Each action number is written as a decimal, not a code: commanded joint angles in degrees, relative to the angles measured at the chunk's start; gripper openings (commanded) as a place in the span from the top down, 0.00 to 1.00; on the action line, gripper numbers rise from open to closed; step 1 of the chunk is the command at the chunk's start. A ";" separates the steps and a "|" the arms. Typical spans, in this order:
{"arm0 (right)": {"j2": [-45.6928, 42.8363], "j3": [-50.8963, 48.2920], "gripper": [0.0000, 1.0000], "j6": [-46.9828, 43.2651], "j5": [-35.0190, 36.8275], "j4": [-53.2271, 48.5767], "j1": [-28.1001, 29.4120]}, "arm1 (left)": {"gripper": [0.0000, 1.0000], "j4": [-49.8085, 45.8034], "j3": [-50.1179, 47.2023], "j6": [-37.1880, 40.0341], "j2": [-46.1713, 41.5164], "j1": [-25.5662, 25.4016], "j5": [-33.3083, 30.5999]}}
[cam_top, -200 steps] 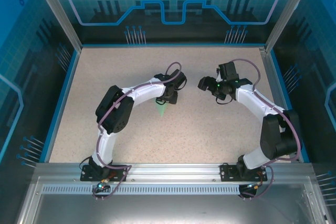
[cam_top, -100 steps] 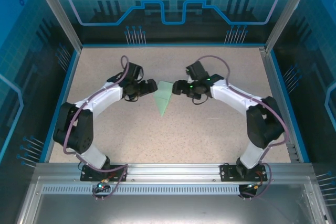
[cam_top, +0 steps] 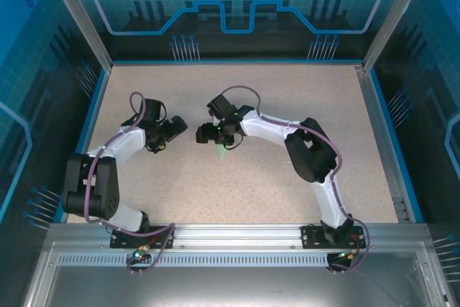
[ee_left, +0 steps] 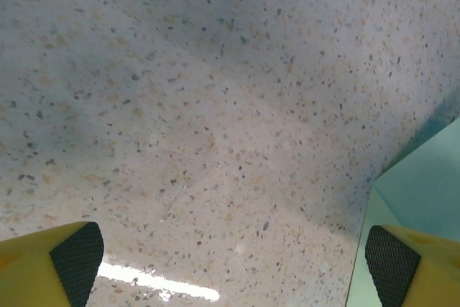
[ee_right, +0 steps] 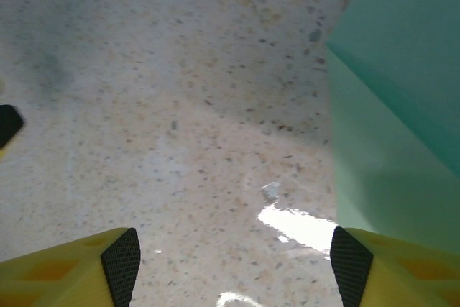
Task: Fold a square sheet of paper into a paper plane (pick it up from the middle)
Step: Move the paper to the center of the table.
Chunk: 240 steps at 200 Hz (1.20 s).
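The square sheet of paper lies on the table folded into a pale mint-green paper plane (cam_top: 223, 151); my right arm covers most of it, leaving its pointed near tip in sight. My right gripper (cam_top: 208, 134) hovers over the plane's left side, open with nothing between its fingers. In the right wrist view the folded green paper plane (ee_right: 399, 106) is at the right, beside my right gripper (ee_right: 233, 260). My left gripper (cam_top: 175, 129) stands open a little left of the plane. In the left wrist view my left gripper (ee_left: 233, 260) frames bare table, with the plane's edge (ee_left: 424, 185) by the right finger.
A speckled beige tabletop (cam_top: 237, 185) is bordered by a blue rim (cam_top: 86, 131) and clear enclosure walls. The two grippers face each other only a short gap apart near the table's middle.
My left gripper opened, let go of the paper and drew back to the left. My right arm swung left over the plane, which now lies mostly under it.
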 commanded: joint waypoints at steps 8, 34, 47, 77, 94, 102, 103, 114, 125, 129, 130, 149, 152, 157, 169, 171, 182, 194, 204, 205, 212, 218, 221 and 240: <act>2.83 2.38 0.27 -1.71 -1.07 -4.38 -0.69 | 0.02 2.02 -0.07 -0.99 -0.74 0.47 3.20; 3.92 1.68 0.29 -4.98 -1.30 -6.80 -1.52 | 0.02 2.66 0.21 -0.85 -0.07 0.39 5.35; 3.43 0.48 0.30 -7.83 -1.94 -7.46 -2.23 | 0.02 2.80 0.66 -0.63 0.40 0.39 6.83; 2.17 -2.46 0.33 -21.35 -5.26 -11.90 -4.37 | 0.02 3.26 1.12 -0.17 0.89 0.26 9.08; 0.82 -5.43 0.35 -30.47 -8.09 -14.85 -5.99 | 0.02 3.63 1.04 -0.24 0.78 0.00 9.64; -0.13 -6.87 0.35 -33.52 -8.19 -16.01 -6.90 | 0.02 3.85 1.04 -0.22 0.69 -0.18 9.87; -0.25 -6.99 0.35 -33.70 -8.28 -16.13 -7.03 | 0.02 3.87 1.04 -0.19 0.69 -0.16 9.92; -1.77 -8.16 0.35 -36.63 -8.80 -17.12 -8.13 | 0.01 4.07 1.04 -0.22 0.63 -0.63 10.21; -3.98 -9.07 0.35 -37.68 -9.12 -16.76 -8.91 | 0.02 4.32 1.05 -0.26 0.53 -1.21 10.23; -4.78 -9.47 0.35 -37.87 -9.41 -16.35 -8.98 | 0.01 4.40 1.08 -0.34 0.53 -1.48 10.24; -5.12 -9.51 0.35 -37.89 -9.37 -16.30 -9.04 | 0.02 4.45 1.06 -0.34 0.57 -1.55 10.23; -10.70 -11.02 0.35 -33.57 -7.24 -11.82 -9.22 | 0.01 4.89 0.99 -0.83 0.38 -2.90 10.39; -11.51 -11.21 0.35 -31.88 -7.16 -10.80 -9.34 | 0.01 5.08 0.92 -0.93 0.39 -3.09 10.40; -12.97 -11.72 0.35 -28.12 -6.51 -8.78 -9.42 | 0.02 5.37 0.69 -1.26 0.27 -3.48 10.53; -16.67 -15.60 0.35 -16.86 -3.64 -1.60 -9.40 | 0.01 6.64 -0.14 -2.39 -0.10 -4.23 10.97; -17.34 -16.56 0.34 -15.51 -3.34 -0.70 -9.37 | 0.02 6.97 -0.35 -2.70 -0.06 -4.32 11.21; -20.20 -21.58 0.34 -5.85 -0.72 6.75 -8.89 | 0.02 9.11 -1.52 -4.22 -0.41 -4.68 12.35; -21.44 -25.44 0.33 0.02 0.90 11.92 -8.25 | 0.01 11.51 -2.76 -5.77 -0.63 -5.09 13.57; -20.79 -25.71 0.33 1.71 1.85 12.40 -7.83 | 0.02 12.58 -3.21 -6.57 -0.54 -5.32 14.57; -20.69 -25.63 0.33 1.85 2.02 12.22 -7.80 | 0.02 12.67 -3.24 -6.58 -0.54 -5.32 14.64; -19.87 -24.63 0.33 2.19 2.52 11.06 -7.68 | 0.01 13.00 -3.25 -6.84 -0.24 -5.41 15.41; -18.79 -23.71 0.34 2.38 2.32 10.20 -7.73 | 0.01 13.46 -3.24 -7.00 0.11 -5.49 16.25; -18.29 -23.25 0.34 2.66 2.23 9.90 -7.77 | 0.01 13.77 -3.19 -7.08 0.29 -5.50 16.74; -15.50 -22.31 0.35 5.15 0.20 11.53 -7.76 | 0.01 15.17 -3.27 -7.83 1.55 -5.67 18.90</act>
